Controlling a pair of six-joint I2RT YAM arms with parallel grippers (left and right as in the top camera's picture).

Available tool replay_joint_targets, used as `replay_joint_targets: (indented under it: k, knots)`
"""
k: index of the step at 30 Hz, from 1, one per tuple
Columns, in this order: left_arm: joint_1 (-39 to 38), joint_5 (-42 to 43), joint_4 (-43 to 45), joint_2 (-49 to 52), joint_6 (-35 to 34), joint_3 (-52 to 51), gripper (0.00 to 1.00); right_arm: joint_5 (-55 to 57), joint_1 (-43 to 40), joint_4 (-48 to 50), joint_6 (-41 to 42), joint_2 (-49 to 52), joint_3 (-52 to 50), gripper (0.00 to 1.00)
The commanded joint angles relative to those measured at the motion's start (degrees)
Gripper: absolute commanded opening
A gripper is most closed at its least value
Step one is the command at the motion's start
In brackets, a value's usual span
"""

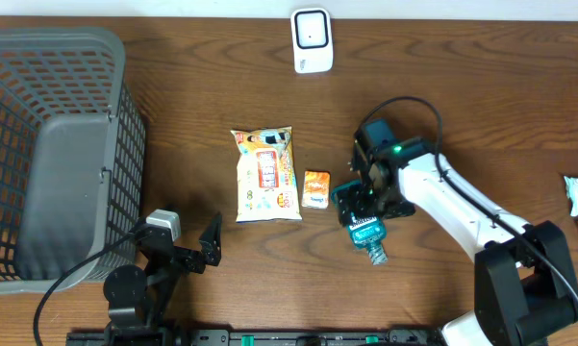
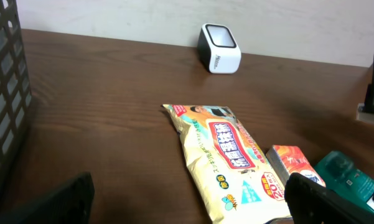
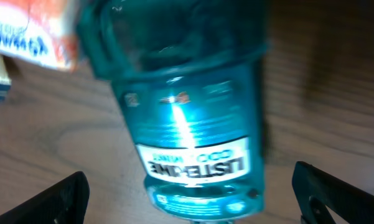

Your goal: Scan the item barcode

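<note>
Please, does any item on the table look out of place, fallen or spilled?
The teal mouthwash bottle lies on its side on the table instead of standing. It is between the wide-open fingers of the right claw, which do not seem to touch it. No spill shows.

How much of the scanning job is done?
Nothing looks finished: the scanner stands alone, no item by it. In hand: the right gripper is open over the blue bottle lying on the table, gripping nothing. The left gripper is open too, holding nothing. Left: bringing a barcode to the scanner.
</note>
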Motion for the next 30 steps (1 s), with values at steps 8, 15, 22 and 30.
replay_joint_targets:
  k: [8,15,22,30]
  knots:
    - [0.24,-0.13,-0.66,-0.04,-0.33,-1.14,0.98,-1.73,3.72,3.78,-5.07,-0.59,-5.99,0.99]
    - [0.24,-0.13,-0.68,-0.04,-0.33,-1.14,0.98,1.46,3.67,4.70,-0.94,-0.59,-9.33,0.99]
    - [0.24,-0.13,-0.68,-0.04,-0.33,-1.16,0.98,1.53,3.69,8.13,0.28,-0.59,-12.63,0.88]
    - [0.24,-0.13,-0.68,-0.04,-0.33,-1.14,0.98,3.04,3.61,12.76,0.22,-0.57,-13.44,0.83]
